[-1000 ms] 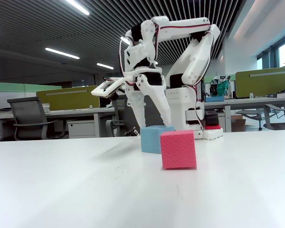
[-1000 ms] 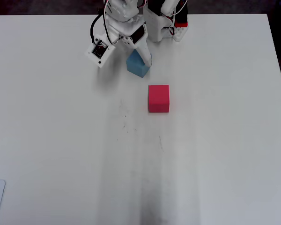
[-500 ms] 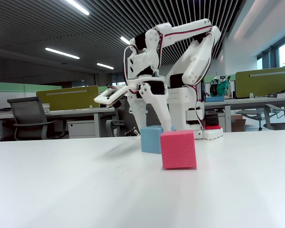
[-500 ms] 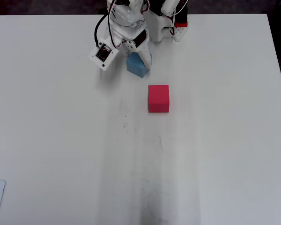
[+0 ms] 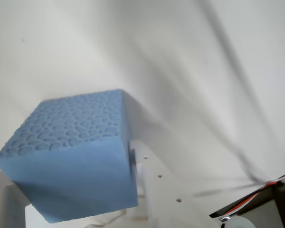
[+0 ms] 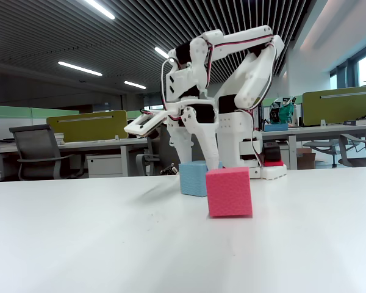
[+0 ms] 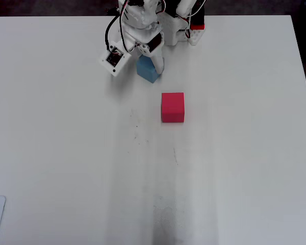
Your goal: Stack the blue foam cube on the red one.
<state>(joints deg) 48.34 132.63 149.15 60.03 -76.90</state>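
- In the overhead view, going left to right: the white two-finger gripper (image 7: 152,65) hangs over the light sky-blue matte foam cube (image 7: 147,71) near the far edge of the white table (image 7: 66,153), close to the arm's base; the pinkish-red matte foam cube (image 7: 173,107) sits apart from it, nearer the camera and to the right.
- In the fixed view the gripper (image 6: 198,160) straddles the blue cube (image 6: 193,178), one finger down each side, and the cube appears to rest on the table. The red cube (image 6: 229,192) stands in front, free of both.
- Grip state: the fingers bracket the blue cube, but whether they press on it or merely flank it I cannot tell.
- The step in hand looks like securing the grasp. Done well, the fingers would meet opposite flat faces squarely and low enough to hold (foam yields, so a light squeeze should do), then lift straight up before any sideways travel.
- The wrist view alone shows the spongy pitted top of the blue cube (image 5: 71,156) and a white finger (image 5: 149,178) lying along its right face; the red cube is absent there.
- Only the overhead view gives the true gap and direction between the two cubes; the fixed view overlaps them.
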